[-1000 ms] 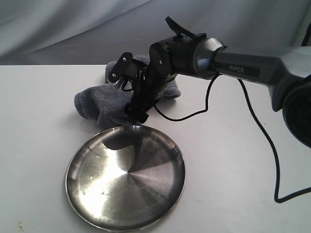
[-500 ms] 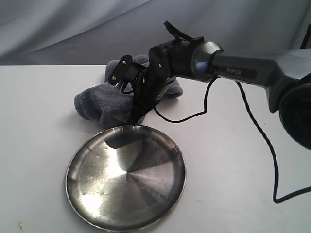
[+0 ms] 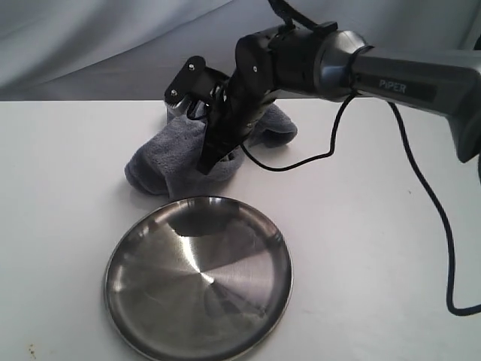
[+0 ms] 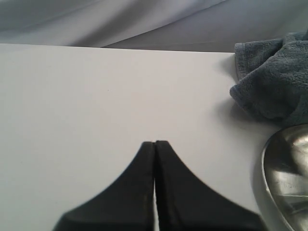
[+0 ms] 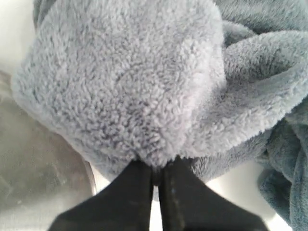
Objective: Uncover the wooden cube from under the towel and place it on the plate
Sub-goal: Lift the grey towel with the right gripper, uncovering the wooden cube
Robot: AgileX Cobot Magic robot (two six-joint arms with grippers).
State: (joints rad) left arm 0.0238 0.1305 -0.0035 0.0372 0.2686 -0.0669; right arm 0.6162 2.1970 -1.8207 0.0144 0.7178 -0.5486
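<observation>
- Uncovering step: my right jaws are clamped on a fold of the towel (image 5: 125, 86), bunched just beyond the plate (image 3: 128, 301).
- Wooden cube hidden; I judge it's under the towel.
- Left jaws closed, empty, near the plate.
- Next: lift the towel clear, away from the plate.

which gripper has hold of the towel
The right gripper, shut on a fold of the towel; the left gripper is shut over the table, holding nothing.

- Towel (image 3: 165, 159): plush grey-blue, bunched into a rumpled heap just behind the plate, its near fold almost at the rim.
- Plate (image 3: 173, 301): round, shiny steel, lying flat, face up.
</observation>
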